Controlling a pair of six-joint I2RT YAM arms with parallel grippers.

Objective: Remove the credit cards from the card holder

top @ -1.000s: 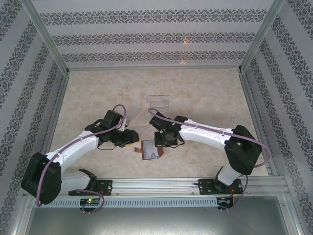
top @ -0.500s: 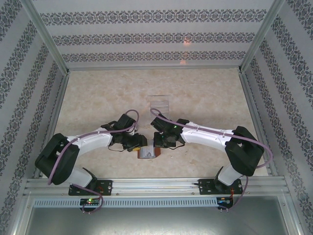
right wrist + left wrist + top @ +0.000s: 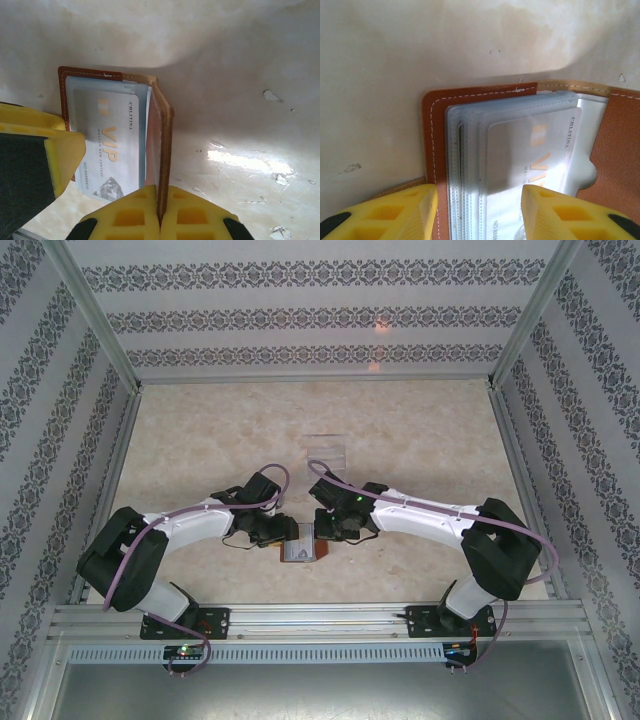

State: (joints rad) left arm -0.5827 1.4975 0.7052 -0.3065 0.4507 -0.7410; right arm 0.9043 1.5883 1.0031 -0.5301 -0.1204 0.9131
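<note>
The right fingers (image 3: 150,220) pinch the upright flap of the reddish-brown leather bifold card holder (image 3: 164,125), keeping it spread. The left fingers (image 3: 535,212) stand wide, straddling its clear sleeves, where a pale grey VIP credit card (image 3: 530,160) sits. The holder lies on the beige marbled desk (image 3: 420,440), with a clear plastic box (image 3: 327,452) beyond it.

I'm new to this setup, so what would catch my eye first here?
Both arms crowd over the open brown card holder near the front edge of the table. The right gripper pinches one flap upright, baring a silver VIP card in its pockets. The left gripper sits open over the card side.
</note>
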